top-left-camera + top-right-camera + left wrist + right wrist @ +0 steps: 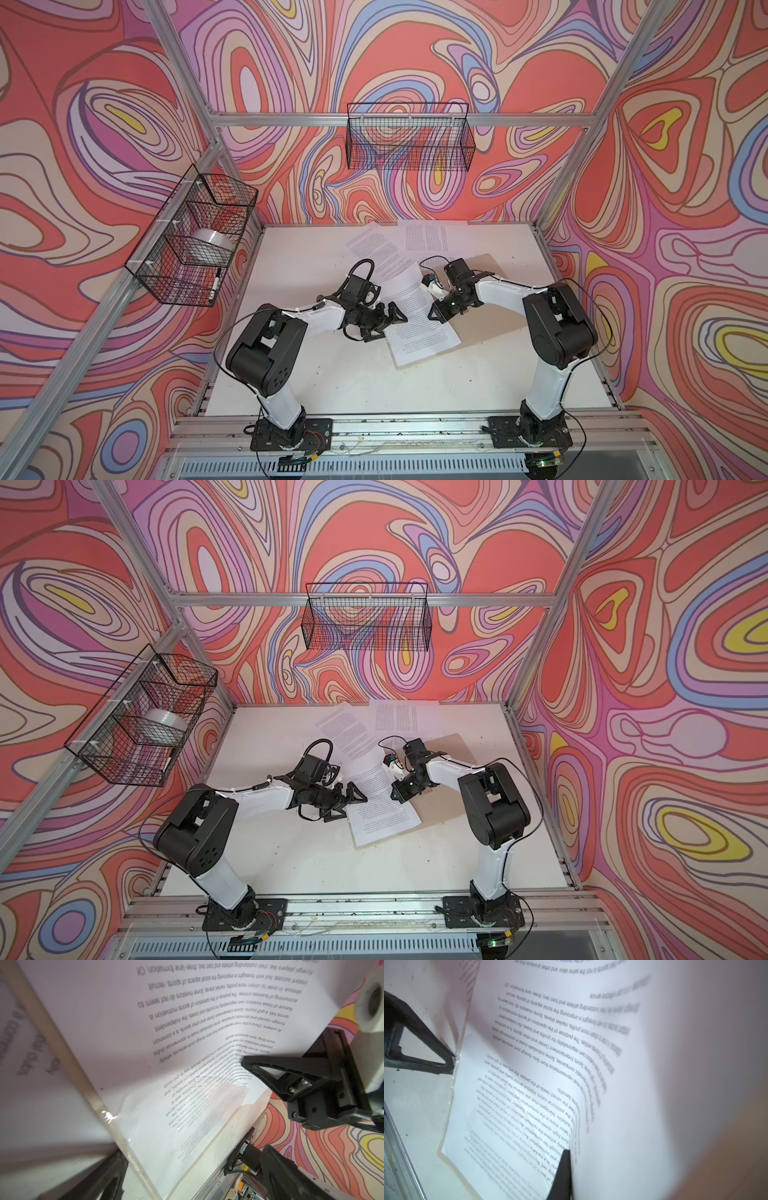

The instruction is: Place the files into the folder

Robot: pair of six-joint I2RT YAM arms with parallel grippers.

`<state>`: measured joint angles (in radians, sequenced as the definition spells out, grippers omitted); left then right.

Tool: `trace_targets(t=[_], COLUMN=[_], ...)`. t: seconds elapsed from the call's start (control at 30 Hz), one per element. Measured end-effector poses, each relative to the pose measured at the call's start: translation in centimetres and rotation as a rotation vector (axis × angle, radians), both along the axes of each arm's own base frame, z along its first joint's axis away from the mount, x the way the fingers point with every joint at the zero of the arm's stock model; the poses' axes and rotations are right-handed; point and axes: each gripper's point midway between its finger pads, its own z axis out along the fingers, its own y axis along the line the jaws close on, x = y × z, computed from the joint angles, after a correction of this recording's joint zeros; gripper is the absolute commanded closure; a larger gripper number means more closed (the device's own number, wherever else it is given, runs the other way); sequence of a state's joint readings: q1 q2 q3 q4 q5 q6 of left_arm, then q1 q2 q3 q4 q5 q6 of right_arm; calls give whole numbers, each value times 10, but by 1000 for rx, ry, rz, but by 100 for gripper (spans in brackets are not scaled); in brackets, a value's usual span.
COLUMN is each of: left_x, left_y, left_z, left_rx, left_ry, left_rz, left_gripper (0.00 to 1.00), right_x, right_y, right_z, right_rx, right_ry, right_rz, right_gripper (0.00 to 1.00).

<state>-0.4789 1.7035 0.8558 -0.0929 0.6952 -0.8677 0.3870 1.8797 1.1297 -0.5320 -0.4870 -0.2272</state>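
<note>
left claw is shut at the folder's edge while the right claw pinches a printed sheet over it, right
No, the left claw is open, jaws spread wide in both top views. The rest holds: it sits at the edge of the folder, and the right claw pinches a printed sheet over it.

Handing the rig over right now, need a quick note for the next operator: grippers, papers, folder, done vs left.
Left gripper: open, empty, at the left edge of the folder.
Right gripper: shut on the held sheet, which is lifted and curled above the folder.
Folder: flat on the table, right of centre, with the lower part of the held sheet lying on it.
Two back sheets: at the far edge of the table, off the folder.
Done: no sheet fully placed yet.
Left: lay the held sheet down, fetch both back sheets, then probably close the folder.
</note>
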Motion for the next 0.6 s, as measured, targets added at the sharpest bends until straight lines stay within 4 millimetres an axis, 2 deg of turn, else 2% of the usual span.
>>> trace_targets(t=[0.6], left_x=[0], left_y=[0], left_z=[0], left_rx=[-1], left_ry=[0], left_rz=[0], left_gripper=[0], right_x=[-6], right_y=[-2], right_z=[-4], right_rx=[4], right_ry=[15], right_rz=[-25], right_gripper=[100])
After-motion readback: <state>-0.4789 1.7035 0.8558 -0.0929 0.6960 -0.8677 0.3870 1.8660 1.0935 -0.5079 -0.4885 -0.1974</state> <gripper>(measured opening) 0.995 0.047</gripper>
